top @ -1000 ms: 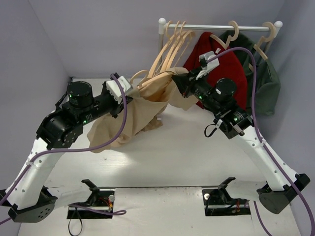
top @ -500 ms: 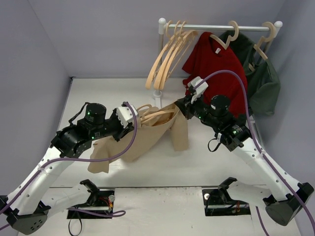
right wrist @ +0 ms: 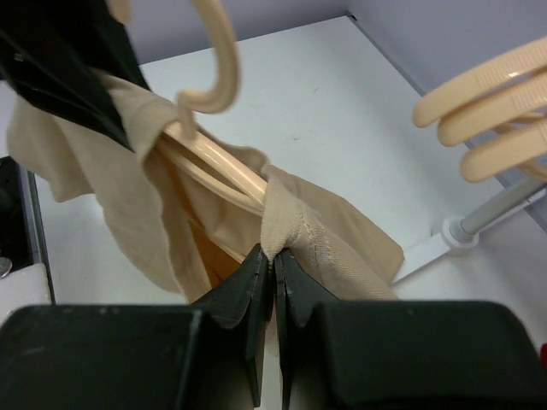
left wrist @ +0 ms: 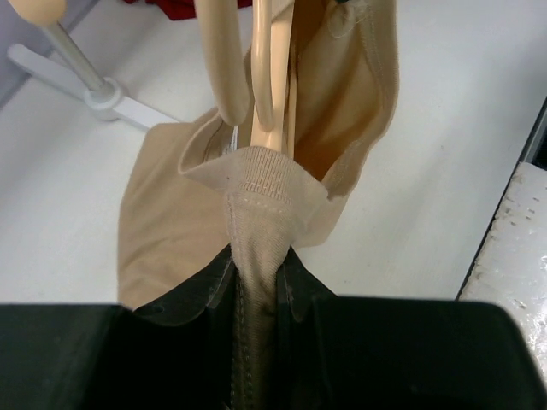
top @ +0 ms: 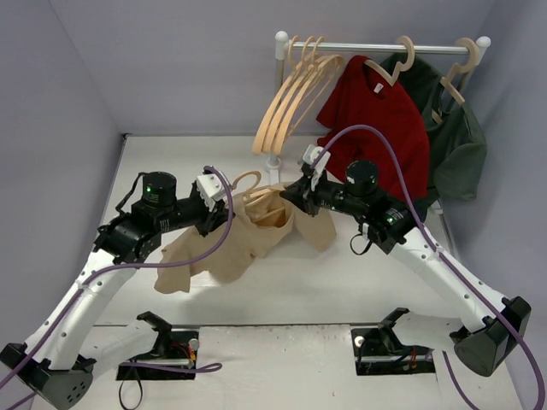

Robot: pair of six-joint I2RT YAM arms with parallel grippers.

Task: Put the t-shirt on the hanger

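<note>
The tan t-shirt (top: 248, 239) hangs between both grippers low over the table, its lower part resting on the surface. The pale wooden hanger (top: 249, 181) sits inside the neck opening with its hook sticking out. My left gripper (top: 232, 205) is shut on the ribbed collar (left wrist: 256, 184), and the hanger (left wrist: 273, 77) rises just beyond the jaws. My right gripper (top: 289, 193) is shut on a fold of the t-shirt (right wrist: 333, 235) at the collar's other side, beside the hanger's arms (right wrist: 218, 171). The hanger's lower part is hidden inside the cloth.
A white clothes rack (top: 385, 48) stands at the back with several spare wooden hangers (top: 291, 98), a dark red t-shirt (top: 376, 111) and a dark green garment (top: 457, 141). Its base (top: 273, 164) is just behind the grippers. Grey walls close in the left and right.
Both arms came down and toward the near edge, carrying the t-shirt and hanger from beside the rack to low over the table. The grippers are closer together now.
</note>
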